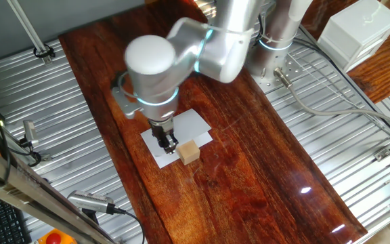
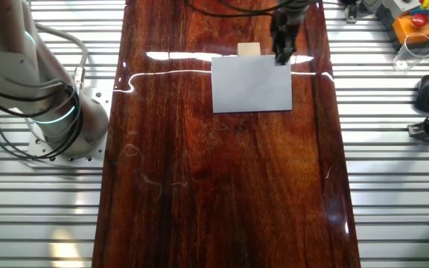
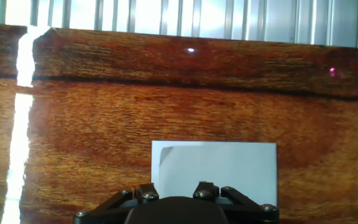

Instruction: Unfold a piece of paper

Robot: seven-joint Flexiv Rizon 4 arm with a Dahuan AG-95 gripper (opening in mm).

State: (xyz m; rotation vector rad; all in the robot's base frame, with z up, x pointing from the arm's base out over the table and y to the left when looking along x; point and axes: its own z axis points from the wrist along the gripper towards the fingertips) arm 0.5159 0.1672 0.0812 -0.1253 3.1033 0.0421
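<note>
The piece of paper [image 1: 185, 127] lies flat and folded on the dark wooden tabletop. It also shows in the other fixed view [image 2: 252, 83] and in the hand view [image 3: 216, 163]. My gripper [image 1: 168, 144] points down at the paper's edge, next to the small tan wooden cube [image 1: 189, 153]. In the other fixed view the gripper [image 2: 281, 53] stands at the paper's far right corner, beside the cube [image 2: 249, 49]. The hand view shows the gripper's two fingertips at the bottom edge, with a gap between them. The jaws are partly open.
A white boxy block [image 1: 357, 30] stands at the back right, off the wooden top. The arm's base [image 2: 58, 119] and its cables sit on the ribbed metal table. A clear cup [image 2: 412, 50] and a controller are at the far right.
</note>
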